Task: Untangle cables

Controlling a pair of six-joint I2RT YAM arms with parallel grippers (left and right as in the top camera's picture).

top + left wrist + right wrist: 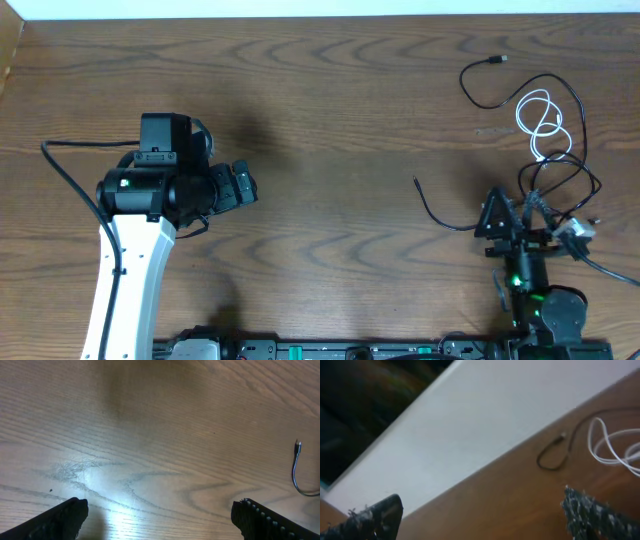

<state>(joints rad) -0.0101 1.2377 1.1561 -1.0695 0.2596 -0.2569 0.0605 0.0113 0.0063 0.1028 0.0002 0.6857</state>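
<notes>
**Overhead and wrist views of both arms at the wooden table (330, 90).** The left gripper (243, 185) (160, 512) stood with its jaws spread wide, clasping nothing and touching nothing; only bare wood showed between its fingers (62, 517). The right gripper (512, 215) (482, 510) was likewise spread wide with nothing clasped. Seen from overhead it sat at the near edge of the cable heap, and whether it touched a strand could not be told.

The cables lay toward the far right of the table, well apart from the left arm. The white cable (541, 125) (612, 445) was short and coiled in overlapping loops. The black cables (565, 175) crossed one another and the white cable in a loose tangle just beyond the right gripper. One black strand (468, 90) curled out toward the far edge and ended in a small plug (497, 61) (561, 437). A second black strand (432, 213) (293, 472) trailed toward the left arm, its tip lying free on the wood
</notes>
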